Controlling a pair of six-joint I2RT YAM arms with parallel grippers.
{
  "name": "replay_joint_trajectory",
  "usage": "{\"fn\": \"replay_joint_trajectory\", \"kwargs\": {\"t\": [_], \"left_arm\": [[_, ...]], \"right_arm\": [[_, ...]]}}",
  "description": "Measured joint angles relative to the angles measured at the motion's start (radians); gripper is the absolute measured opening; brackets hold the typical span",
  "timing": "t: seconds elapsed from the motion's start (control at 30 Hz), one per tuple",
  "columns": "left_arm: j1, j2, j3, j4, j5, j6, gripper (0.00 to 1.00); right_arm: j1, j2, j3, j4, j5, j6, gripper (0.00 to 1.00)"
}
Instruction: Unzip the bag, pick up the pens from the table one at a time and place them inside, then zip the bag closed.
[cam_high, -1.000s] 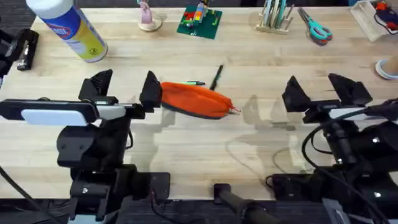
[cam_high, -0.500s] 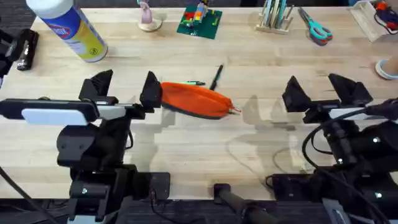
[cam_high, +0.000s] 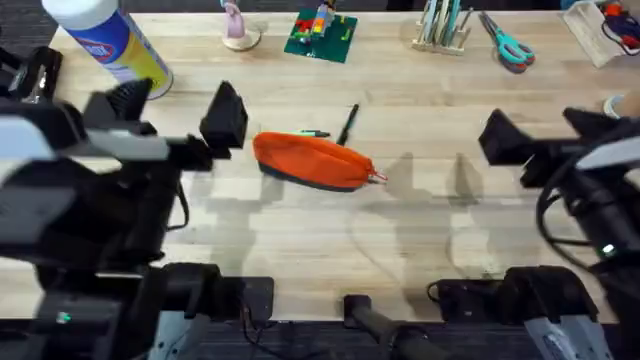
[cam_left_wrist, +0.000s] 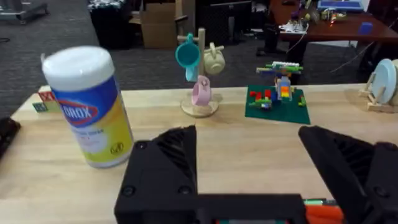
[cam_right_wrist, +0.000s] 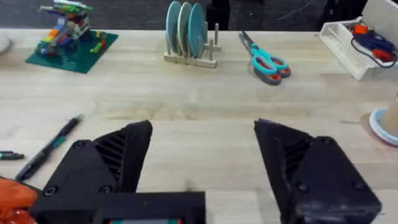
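A: Pouch first: where is it, going from the left side across?

B: On the far left the left gripper (cam_high: 170, 112) hangs above the table (cam_high: 300, 240) with its fingers spread wide, holding nothing. Just to its right lies the bag (cam_high: 312, 162), orange with a dark base, flat on the wood and zipped shut as far as I can judge.

A: Which way does it run?

B: Long axis left to right, tilted a little, so the end nearest the left gripper sits slightly farther back and the red pull (cam_high: 380, 178) marks the right-hand end.

A: And the pens?

B: Both lie just behind the bag: the green pen (cam_high: 312, 133) close to its back edge, the black pen (cam_high: 347, 124) angled away from it.

A: The other arm?

B: The right gripper (cam_high: 540, 135) is farther right, well apart from the bag, also wide and empty.

A: So who goes for the zipper?

B: My guess: the left gripper is nearer to pin the bag's end, while the pull faces the right one.
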Motion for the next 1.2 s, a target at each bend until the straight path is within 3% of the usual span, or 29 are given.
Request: {"fn": "replay_joint_trajectory", "kwargs": {"t": [0.23, 0.4, 0.53, 0.67, 0.9, 1.03, 1.2], "left_arm": [[0.000, 0.223, 0.184, 0.000, 0.025, 0.113, 0.992], [0.000, 0.338, 0.270, -0.002, 0.046, 0.199, 0.992], [0.000, 0.399, 0.330, -0.062, 0.122, 0.281, 0.992], [0.000, 0.461, 0.396, -0.205, 0.234, 0.378, 0.991], [0.000, 0.579, 0.472, -0.424, 0.431, 0.566, 0.991], [0.000, 0.614, 0.493, -0.436, 0.493, 0.612, 0.992], [0.000, 0.619, 0.496, -0.415, 0.505, 0.633, 0.993]], "right_arm": [[-0.001, 0.311, 0.231, -0.011, -0.001, -0.008, 0.996], [-0.002, 0.533, 0.433, -0.135, -0.028, -0.011, 0.997], [-0.002, 0.683, 0.593, -0.279, -0.059, -0.014, 0.997], [-0.002, 0.799, 0.724, -0.378, -0.075, -0.015, 0.997], [-0.002, 0.867, 0.789, -0.397, -0.085, -0.015, 0.997], [-0.002, 0.868, 0.789, -0.395, -0.085, -0.015, 0.997], [-0.002, 0.868, 0.789, -0.396, -0.085, -0.015, 0.997]]}}
